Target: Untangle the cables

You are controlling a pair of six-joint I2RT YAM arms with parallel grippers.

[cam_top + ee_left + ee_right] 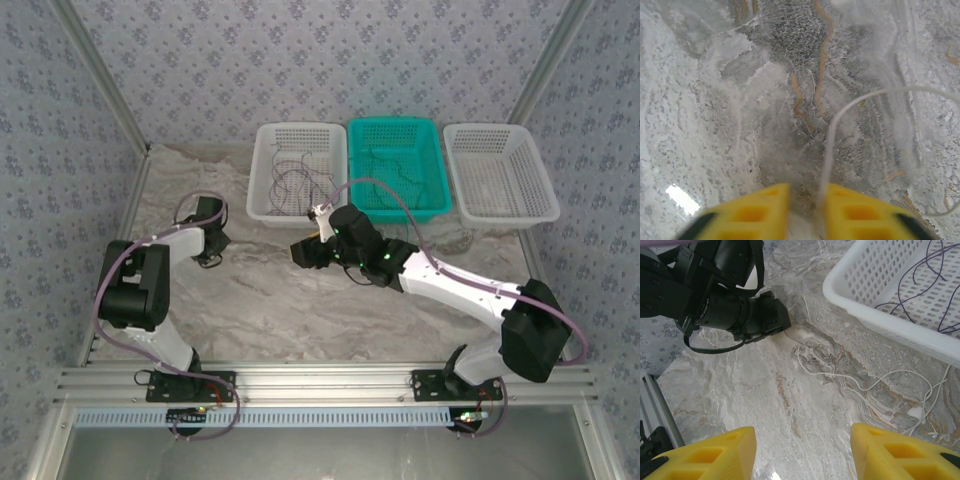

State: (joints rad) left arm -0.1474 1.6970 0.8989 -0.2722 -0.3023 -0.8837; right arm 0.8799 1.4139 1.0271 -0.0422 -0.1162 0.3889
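— Where are the cables found?

— Thin dark cables point(898, 284) are seen looped inside the white basket point(865, 310), which is set at the left end of a row along the far side of the table point(765, 405). More of them are seen in the teal basket point(395, 123) just beside it. A second white basket point(500, 127) is placed at the right end of the row. A white wire point(892, 372) is laid loose on the marble, just in front of the first white basket.

— How is the left gripper held?

— The left gripper point(807, 210) is lowered close to the table, well to the left of the baskets. Its yellow fingers point(760, 210) are drawn near to each other, with a narrow gap left between them. The white wire is led into that gap along the inner edge of one finger. It is not yet pinched.

— And the right gripper?

— The right gripper point(802, 450) is held above bare marble, near the front of the first white basket, and is pointed toward the left gripper. Its fingers are spread wide apart and nothing is held between them. The white wire is seen on the table beyond its tips, untouched by them.
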